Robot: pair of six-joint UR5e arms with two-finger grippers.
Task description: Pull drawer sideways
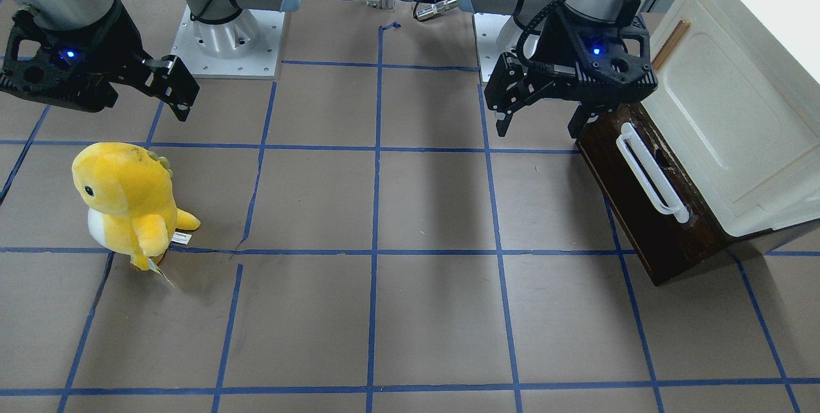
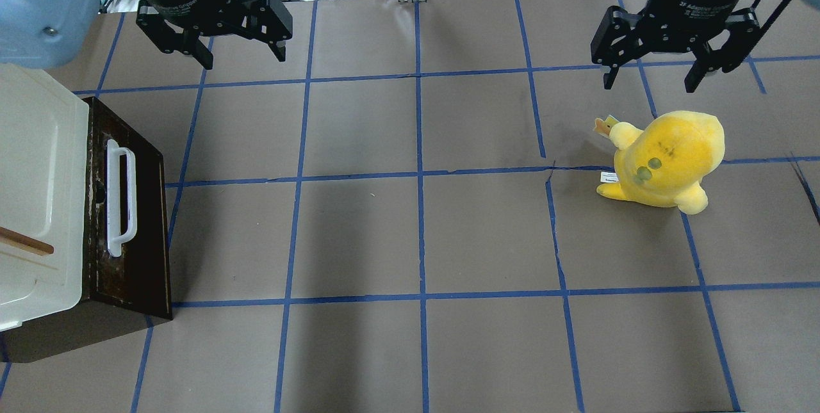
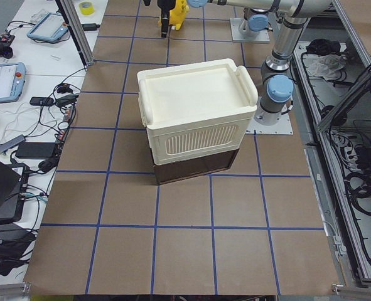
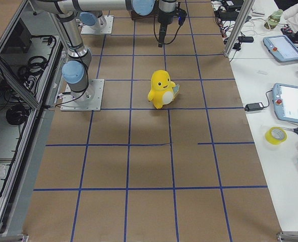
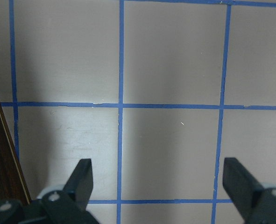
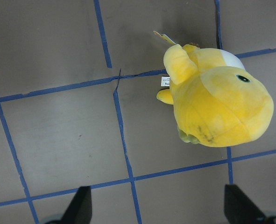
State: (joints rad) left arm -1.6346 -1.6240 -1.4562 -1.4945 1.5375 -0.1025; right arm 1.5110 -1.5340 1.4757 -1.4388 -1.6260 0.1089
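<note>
The drawer (image 2: 144, 221) has a dark brown wooden front and a long white bar handle (image 2: 120, 198). It sits at the foot of a cream cabinet (image 2: 32, 163) at the table's left. Its inside is hidden. It also shows in the front-facing view (image 1: 640, 214) and as a brown edge in the left wrist view (image 5: 0, 158). My left gripper (image 2: 243, 57) is open and empty. It hovers above the table beside the drawer front, apart from the handle (image 1: 650, 173). My right gripper (image 2: 649, 83) is open and empty above a yellow plush.
A yellow plush dinosaur (image 2: 666, 160) stands on the right half of the table, below the right gripper (image 6: 159, 205). The cream cabinet door has a small wooden handle (image 2: 25, 243). Brown paper with blue tape lines (image 2: 419, 176) covers the table.
</note>
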